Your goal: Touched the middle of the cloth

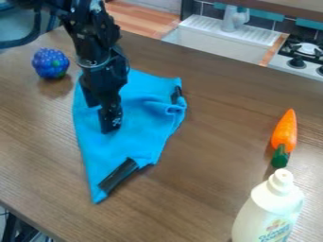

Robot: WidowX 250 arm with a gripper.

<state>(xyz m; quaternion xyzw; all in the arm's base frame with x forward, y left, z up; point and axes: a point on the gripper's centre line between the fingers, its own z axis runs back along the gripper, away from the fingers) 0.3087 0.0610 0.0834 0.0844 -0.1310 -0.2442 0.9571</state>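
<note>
Blue cloth (95,151), left of centre on the table (208,156), partly hidden by the black two-finger gripper (102,119), which stands open above or against it, contact hard to tell; white bottle (265,208) cut off at the lower edge. Cloth's long axis runs down the view to a pointed corner. Soft, creased fabric; smooth wood-grain tabletop; tapered orange toy carrot (285,130); knobbly blue-purple ball-shaped toy (49,62).
</note>
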